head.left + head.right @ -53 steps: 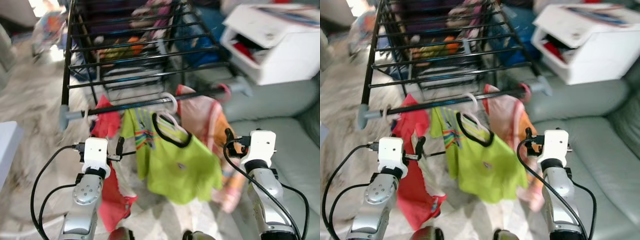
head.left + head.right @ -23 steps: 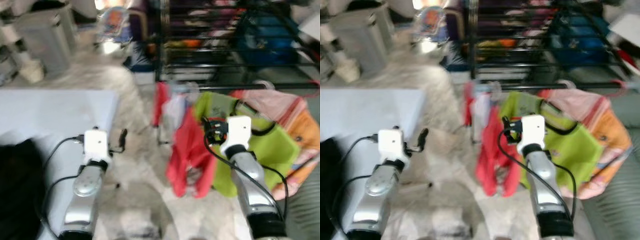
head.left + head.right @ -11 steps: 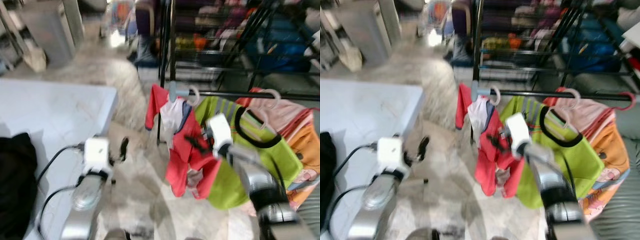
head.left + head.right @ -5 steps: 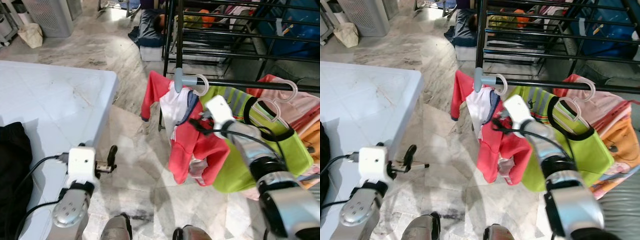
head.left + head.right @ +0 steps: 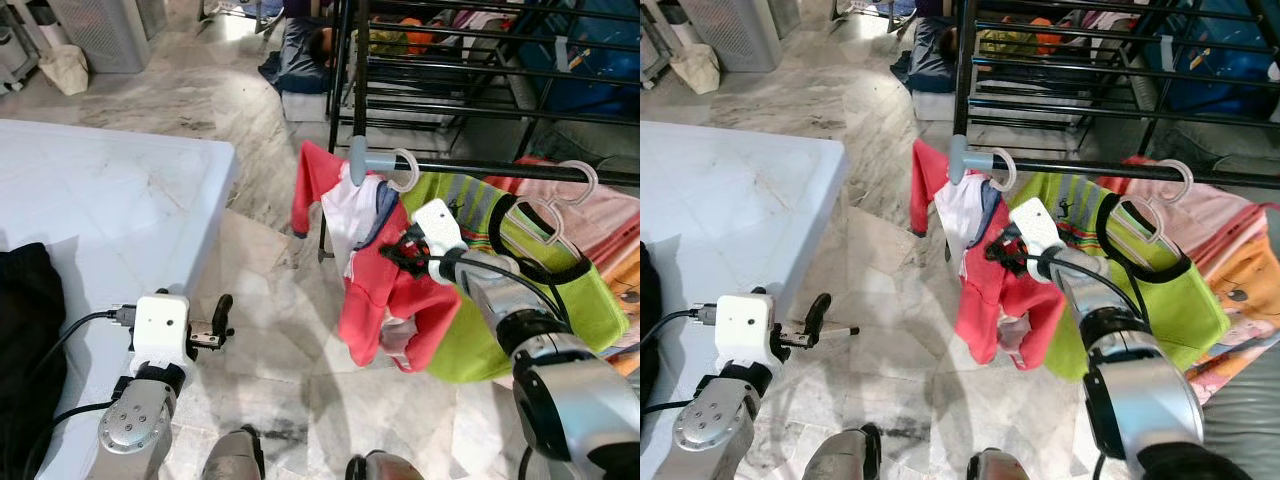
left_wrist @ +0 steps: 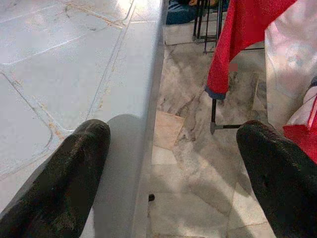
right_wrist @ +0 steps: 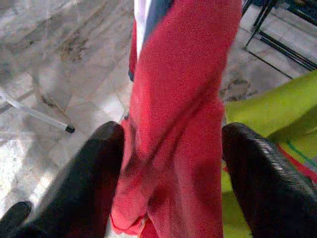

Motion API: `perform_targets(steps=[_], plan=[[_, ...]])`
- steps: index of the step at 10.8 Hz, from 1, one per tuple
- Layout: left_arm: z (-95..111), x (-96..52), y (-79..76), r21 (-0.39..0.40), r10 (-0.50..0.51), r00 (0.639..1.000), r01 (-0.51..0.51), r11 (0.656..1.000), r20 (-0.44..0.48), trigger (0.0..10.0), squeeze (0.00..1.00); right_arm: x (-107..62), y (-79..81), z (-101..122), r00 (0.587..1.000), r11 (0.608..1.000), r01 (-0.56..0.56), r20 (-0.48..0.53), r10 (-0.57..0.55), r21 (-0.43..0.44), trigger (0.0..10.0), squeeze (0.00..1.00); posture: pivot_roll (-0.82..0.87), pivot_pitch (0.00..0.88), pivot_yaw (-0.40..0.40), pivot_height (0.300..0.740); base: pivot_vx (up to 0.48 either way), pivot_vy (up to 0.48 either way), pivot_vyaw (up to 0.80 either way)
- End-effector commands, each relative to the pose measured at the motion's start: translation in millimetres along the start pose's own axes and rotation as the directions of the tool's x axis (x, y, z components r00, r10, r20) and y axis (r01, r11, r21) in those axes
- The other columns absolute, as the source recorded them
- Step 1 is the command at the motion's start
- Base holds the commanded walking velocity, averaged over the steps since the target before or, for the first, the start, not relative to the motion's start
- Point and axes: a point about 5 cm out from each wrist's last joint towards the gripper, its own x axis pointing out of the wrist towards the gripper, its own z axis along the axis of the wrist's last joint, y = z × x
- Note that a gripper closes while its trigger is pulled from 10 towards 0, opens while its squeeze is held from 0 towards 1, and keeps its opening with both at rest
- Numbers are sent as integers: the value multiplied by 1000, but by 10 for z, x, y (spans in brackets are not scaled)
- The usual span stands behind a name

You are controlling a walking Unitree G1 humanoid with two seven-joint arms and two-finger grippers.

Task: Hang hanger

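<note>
My right tool point(image 7: 168, 168) edged closer, jaws spread, straddled red shirt point(image 5: 385, 300) below rail point(image 5: 500, 170); grip pending. Left tool point(image 6: 173, 168) spread, idle beside worktop point(image 5: 120, 190).

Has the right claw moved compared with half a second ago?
Yes. The right claw has dropped slightly lower on the red hanging garment, away from the black rack bar.
</note>
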Motion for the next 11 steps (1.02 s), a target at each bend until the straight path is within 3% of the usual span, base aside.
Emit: perform_targets(steps=[1,11], plan=[[6,-18,23,4,7,1000,-7,1000,-7,10000,0,-4,-12,-5,1000,1000,0,-3,0,3,0,0,137,149,-21,740,0,0,0],[24,105,24,15,1,1000,-1,1000,10,10000,0,-32,-16,-105,998,998,-33,-49,35,51,0,0,123,112,-17,740,0,0,0]])
